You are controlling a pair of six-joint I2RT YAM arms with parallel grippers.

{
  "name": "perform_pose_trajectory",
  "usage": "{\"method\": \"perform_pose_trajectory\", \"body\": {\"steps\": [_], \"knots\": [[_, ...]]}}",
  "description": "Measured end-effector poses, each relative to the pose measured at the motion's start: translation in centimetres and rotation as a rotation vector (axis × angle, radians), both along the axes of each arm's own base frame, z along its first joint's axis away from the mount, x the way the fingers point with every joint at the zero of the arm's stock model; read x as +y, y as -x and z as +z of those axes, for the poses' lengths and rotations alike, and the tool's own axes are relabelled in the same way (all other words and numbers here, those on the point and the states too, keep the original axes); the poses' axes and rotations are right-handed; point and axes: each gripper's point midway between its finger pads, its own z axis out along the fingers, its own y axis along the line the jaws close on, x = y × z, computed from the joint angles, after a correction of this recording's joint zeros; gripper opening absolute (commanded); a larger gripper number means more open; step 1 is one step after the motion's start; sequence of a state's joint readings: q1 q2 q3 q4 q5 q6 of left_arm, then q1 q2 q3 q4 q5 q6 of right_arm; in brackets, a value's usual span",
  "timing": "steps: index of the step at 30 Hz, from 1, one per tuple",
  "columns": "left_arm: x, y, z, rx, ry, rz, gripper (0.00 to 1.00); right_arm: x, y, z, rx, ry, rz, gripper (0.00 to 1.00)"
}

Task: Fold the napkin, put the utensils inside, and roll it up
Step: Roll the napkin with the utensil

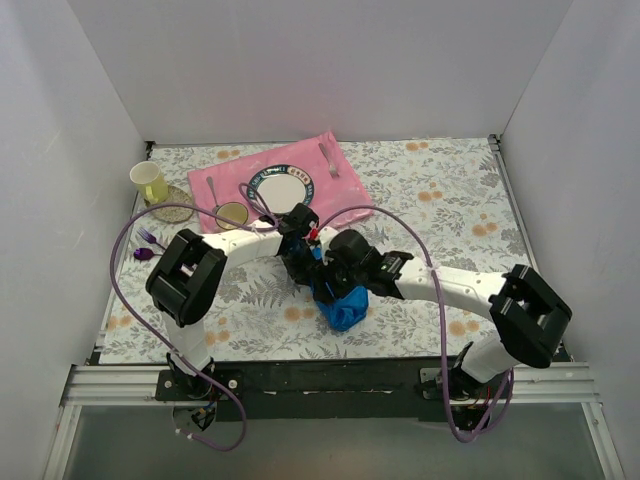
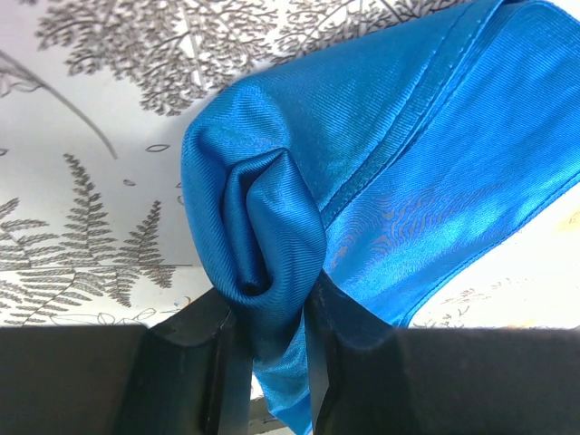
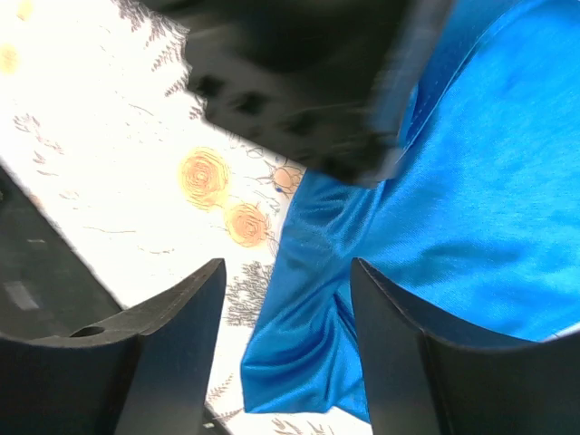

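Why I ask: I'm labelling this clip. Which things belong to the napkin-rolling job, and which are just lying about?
Job: blue napkin, gold spoon, left fingers pinching the napkin, right fingers open by it.
Lying about: pink placemat, plate, yellow cup, silver fork, purple cutlery.

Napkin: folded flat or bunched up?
Bunched. The left gripper pinches a gathered wad of the napkin; from above it is a crumpled lump, not spread flat. The right gripper is open.
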State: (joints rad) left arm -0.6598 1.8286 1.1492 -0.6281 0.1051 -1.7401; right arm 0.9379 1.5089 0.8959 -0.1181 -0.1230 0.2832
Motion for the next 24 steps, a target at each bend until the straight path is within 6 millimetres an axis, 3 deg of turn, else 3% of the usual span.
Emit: {"method": "perform_pose_trajectory", "body": {"steps": [3,4,9,16,19,24], "knots": [[-0.2,0.0,0.0,0.015,0.005,-0.014,0.0,-0.2,0.3,0.1,-0.115,0.089,0.013,0.68],[-0.2,0.0,-0.1,0.02,0.007,-0.018,0.0,0.1,1.4,-0.2,-0.158,0.13,0.042,0.69],[-0.5,0.1,0.0,0.04,0.022,-0.036,0.0,0.0,2.9,-1.8,-0.286,0.294,0.084,0.69],[-0.7,0.3,-0.1,0.071,0.063,-0.045,0.0,-1.1,1.9,-5.2,-0.363,0.464,0.049,0.66],[-0.8,0.5,-0.1,0.08,0.082,-0.048,0.0,-0.9,1.1,-5.1,-0.393,0.476,0.018,0.6],[-1.0,0.7,-0.1,0.087,0.108,-0.064,0.0,-0.9,0.9,-5.4,-0.397,0.476,0.018,0.29]]}}
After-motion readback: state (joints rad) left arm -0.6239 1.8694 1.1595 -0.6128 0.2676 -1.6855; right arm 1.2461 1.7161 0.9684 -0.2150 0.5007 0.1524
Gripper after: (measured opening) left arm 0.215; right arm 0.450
